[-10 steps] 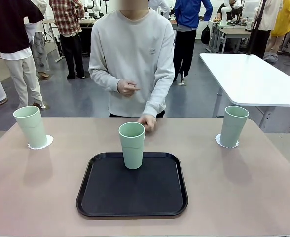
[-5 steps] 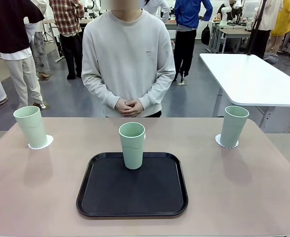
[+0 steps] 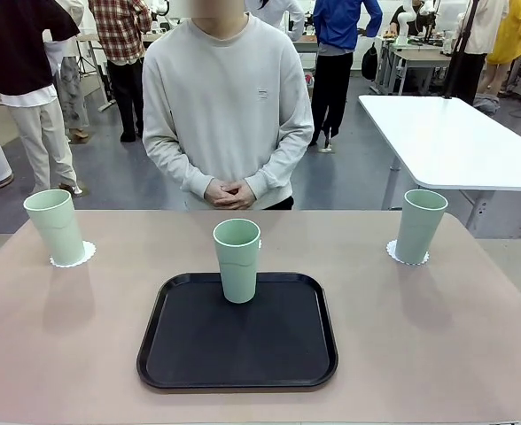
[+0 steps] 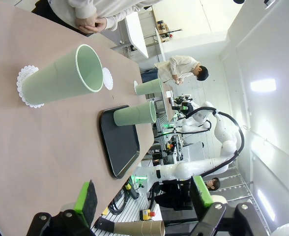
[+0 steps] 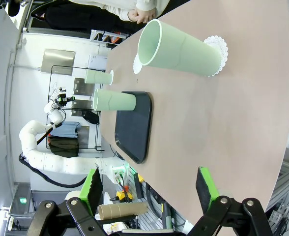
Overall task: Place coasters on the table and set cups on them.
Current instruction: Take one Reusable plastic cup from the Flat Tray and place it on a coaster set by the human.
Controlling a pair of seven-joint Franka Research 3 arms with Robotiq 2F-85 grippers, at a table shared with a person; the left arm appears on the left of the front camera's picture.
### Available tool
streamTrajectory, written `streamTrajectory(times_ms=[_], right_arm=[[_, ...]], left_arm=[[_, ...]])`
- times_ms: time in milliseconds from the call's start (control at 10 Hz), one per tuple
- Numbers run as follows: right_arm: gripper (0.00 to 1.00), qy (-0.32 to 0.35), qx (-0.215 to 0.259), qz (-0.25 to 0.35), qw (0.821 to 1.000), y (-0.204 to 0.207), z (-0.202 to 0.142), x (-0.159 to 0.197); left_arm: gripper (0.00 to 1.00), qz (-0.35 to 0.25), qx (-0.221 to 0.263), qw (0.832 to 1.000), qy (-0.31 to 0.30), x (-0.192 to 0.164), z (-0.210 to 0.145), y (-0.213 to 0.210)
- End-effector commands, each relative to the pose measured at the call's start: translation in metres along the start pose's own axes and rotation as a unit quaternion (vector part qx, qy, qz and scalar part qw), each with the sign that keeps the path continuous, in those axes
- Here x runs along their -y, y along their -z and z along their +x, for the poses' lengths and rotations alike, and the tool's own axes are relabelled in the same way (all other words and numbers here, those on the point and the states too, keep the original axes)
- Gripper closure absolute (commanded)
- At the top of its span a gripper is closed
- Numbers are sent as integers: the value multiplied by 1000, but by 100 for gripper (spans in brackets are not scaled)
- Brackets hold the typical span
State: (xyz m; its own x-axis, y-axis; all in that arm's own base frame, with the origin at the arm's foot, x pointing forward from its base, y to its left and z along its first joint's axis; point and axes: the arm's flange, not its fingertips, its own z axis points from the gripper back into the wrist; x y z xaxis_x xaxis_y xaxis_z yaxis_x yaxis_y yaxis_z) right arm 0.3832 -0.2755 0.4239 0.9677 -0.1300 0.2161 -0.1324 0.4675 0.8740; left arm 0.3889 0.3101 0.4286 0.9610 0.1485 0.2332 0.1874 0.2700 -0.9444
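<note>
On the beige table (image 3: 438, 336), one mint-green cup (image 3: 55, 227) stands on a lacy white coaster (image 3: 76, 257) at the far left. Another cup (image 3: 419, 226) stands on a coaster (image 3: 393, 254) at the far right. A third cup (image 3: 237, 259) is upright on the black tray (image 3: 237, 354) in the middle. A bare coaster (image 4: 107, 78) lies beyond the tray, near the person. My left gripper (image 4: 144, 196) is open, off the table's left end near that cup (image 4: 61, 78). My right gripper (image 5: 149, 189) is open at the right end, short of the nearest cup (image 5: 179, 49).
A person stands at the far edge with hands (image 3: 229, 192) clasped off the table. A white table (image 3: 455, 142) stands behind at the right. Other people walk about farther back.
The person's hand, which was on the table behind the middle cup, has drawn back and both hands are now clasped. The cups, tray and grippers have not moved.
</note>
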Motion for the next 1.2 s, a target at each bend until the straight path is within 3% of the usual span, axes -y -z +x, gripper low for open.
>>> streamTrajectory(times_ms=[0, 900, 1000, 1100], right_arm=[[0, 2, -8, -4, 1000, -3, 1, 1], [0, 2, -8, -4, 1000, -3, 1, 1], [0, 2, -8, -4, 1000, -3, 1, 1], [0, 2, -8, -4, 1000, -3, 1, 1]], left_arm=[[0, -1, 8, 1000, -3, 3, 1, -1], [0, 0, 0, 1000, 0, 0, 0, 0], [0, 35, 18, 998, 45, 32, 3, 4], [0, 78, 14, 986, 149, 85, -3, 18]])
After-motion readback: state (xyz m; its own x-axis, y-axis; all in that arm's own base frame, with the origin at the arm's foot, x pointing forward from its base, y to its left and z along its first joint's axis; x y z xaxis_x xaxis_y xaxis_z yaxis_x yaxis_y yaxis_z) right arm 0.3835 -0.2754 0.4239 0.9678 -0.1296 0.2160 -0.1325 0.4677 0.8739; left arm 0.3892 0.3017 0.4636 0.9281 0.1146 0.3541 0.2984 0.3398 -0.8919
